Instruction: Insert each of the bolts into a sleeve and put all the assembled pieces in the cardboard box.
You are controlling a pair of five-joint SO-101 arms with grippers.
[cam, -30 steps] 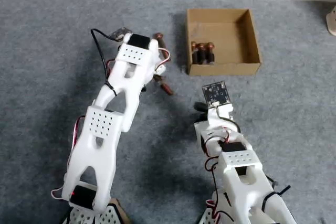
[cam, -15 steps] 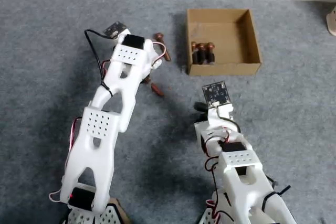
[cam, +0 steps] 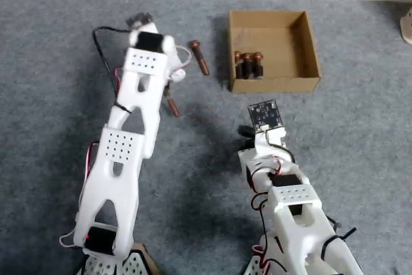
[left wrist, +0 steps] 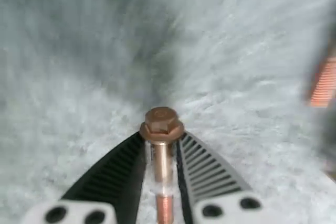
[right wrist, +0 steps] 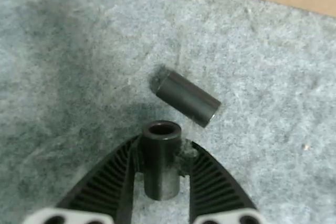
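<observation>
Bolt and sleeve gripped, one per arm, ready for mating.
Left jaws pinch a bolt (left wrist: pixel 161 129) by its shank, upper left of the high view; right jaws pinch a sleeve (right wrist: pixel 160 157), bore exposed, probably to receive it. Spare sleeve (right wrist: pixel 188 99) and loose bolt (cam: pixel 199 56) lie on the grey felt bench (cam: pixel 51 62); three assemblies (cam: pixel 248 64) rest in the cardboard box (cam: pixel 273 84), upper right.

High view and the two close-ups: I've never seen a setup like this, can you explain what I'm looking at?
Two white robot arms stand on a grey mat. The high view looks down from above; each close-up comes from a camera on one arm's wrist. The left hand grips a copper bolt. The right hand holds a dark sleeve upright, another sleeve lying nearby. A loose bolt lies near the cardboard box, which holds three assembled pieces.
</observation>
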